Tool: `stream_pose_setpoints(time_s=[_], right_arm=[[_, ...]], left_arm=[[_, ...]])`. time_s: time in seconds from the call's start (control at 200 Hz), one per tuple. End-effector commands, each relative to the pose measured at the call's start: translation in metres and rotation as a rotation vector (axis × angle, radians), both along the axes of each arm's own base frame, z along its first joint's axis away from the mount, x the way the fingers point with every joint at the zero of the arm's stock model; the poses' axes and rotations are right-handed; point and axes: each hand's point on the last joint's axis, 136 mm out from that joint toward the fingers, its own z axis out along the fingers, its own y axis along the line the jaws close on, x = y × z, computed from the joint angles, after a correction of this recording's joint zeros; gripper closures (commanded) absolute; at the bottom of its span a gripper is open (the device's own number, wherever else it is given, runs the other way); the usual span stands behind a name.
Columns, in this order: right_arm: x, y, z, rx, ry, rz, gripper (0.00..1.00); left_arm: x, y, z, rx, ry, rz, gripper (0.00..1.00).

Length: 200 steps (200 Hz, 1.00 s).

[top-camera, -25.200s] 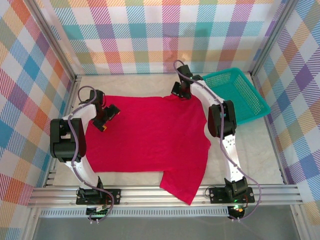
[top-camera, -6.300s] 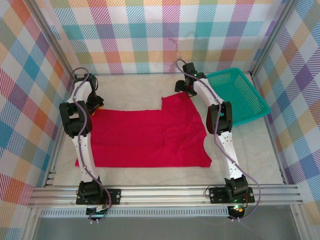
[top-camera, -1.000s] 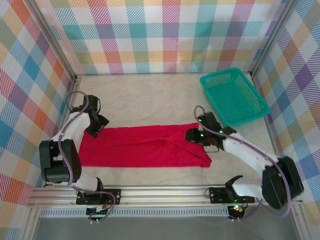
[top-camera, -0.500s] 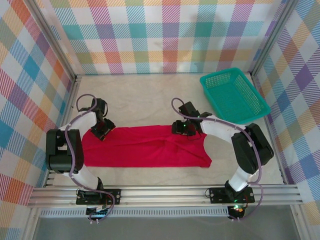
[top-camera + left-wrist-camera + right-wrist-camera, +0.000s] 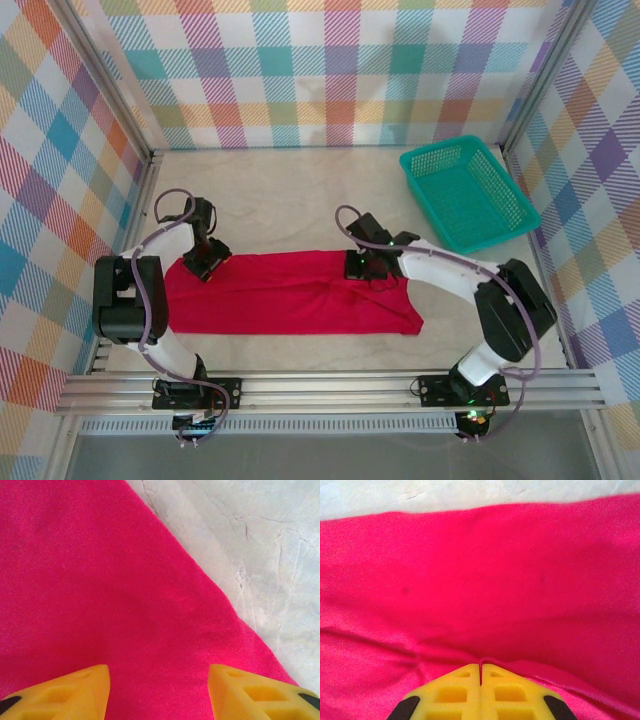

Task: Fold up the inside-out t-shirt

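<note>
Here t-shirt [image 5: 290, 295] lies long left-right; left hand [image 5: 158, 680] open, right hand [image 5: 481, 669] seemingly pinching it.

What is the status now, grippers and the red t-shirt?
Left gripper open above the t-shirt edge. Right gripper shut, pinching cloth. Shirt lies folded in a long band. Basket apart, nothing in the way.

Open table [image 5: 290, 190] behind the t-shirt [image 5: 280, 300], teal basket [image 5: 447, 150] in far right corner, checked walls [image 5: 300, 80] on three sides
</note>
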Motion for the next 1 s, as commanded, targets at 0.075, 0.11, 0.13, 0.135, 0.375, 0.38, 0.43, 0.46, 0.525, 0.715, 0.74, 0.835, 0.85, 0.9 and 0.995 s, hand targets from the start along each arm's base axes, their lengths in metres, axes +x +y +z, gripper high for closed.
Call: stream_pose_setpoints(time_s=[0.075,0.11,0.13,0.135,0.375,0.38,0.43,0.46,0.525,0.715,0.74,0.835,0.85,0.9,0.995], right_arm=[[-0.052,0.002,-0.018,-0.03,0.044,-0.112,0.98],[-0.059,0.006,-0.02,-0.028,0.042,-0.113,0.89],[-0.062,0.009,-0.019,-0.023,0.04,-0.111,0.81],[-0.063,0.01,-0.019,-0.024,0.04,-0.11,0.79],[-0.064,0.005,0.02,-0.12,-0.078,-0.088,0.59],[-0.062,0.005,0.021,-0.123,-0.083,-0.087,0.59],[-0.052,0.002,0.03,-0.134,-0.107,-0.073,0.58],[-0.044,0.0,0.031,-0.132,-0.103,-0.072,0.57],[-0.023,-0.003,0.03,-0.096,-0.078,-0.058,0.55],[0.023,-0.017,-0.001,-0.123,0.007,-0.057,0.53],[0.023,-0.017,-0.005,-0.133,0.023,-0.05,0.53],[0.006,-0.011,-0.016,-0.112,0.1,-0.024,0.54],[0.002,-0.011,-0.018,-0.112,0.108,-0.024,0.54],[-0.015,-0.013,-0.023,-0.122,0.122,-0.027,0.53],[-0.05,-0.014,-0.035,-0.104,0.157,-0.038,0.53]], left_arm=[[0.004,-0.005,0.006,-0.014,-0.015,-0.011,0.46],[0.005,-0.005,0.007,-0.011,-0.015,-0.014,0.46],[0.005,-0.005,0.007,-0.009,-0.014,-0.015,0.46],[0.005,-0.004,0.007,-0.008,-0.015,-0.015,0.46],[0.011,-0.003,0.008,0.001,-0.002,-0.033,0.46],[0.011,-0.003,0.008,0.001,-0.002,-0.034,0.46],[0.01,-0.004,0.007,-0.002,-0.002,-0.031,0.46],[0.01,-0.004,0.006,-0.003,-0.001,-0.03,0.46],[0.009,-0.004,0.005,-0.006,-0.002,-0.025,0.46],[0.007,-0.002,-0.003,0.008,0.024,-0.032,0.46],[0.007,-0.001,-0.002,0.014,0.03,-0.038,0.46],[0.009,-0.001,-0.003,0.014,0.043,-0.045,0.46],[0.01,-0.002,-0.003,0.01,0.041,-0.046,0.46],[0.012,-0.005,-0.005,-0.006,0.039,-0.047,0.46],[0.014,-0.007,-0.006,-0.018,0.036,-0.047,0.46]])
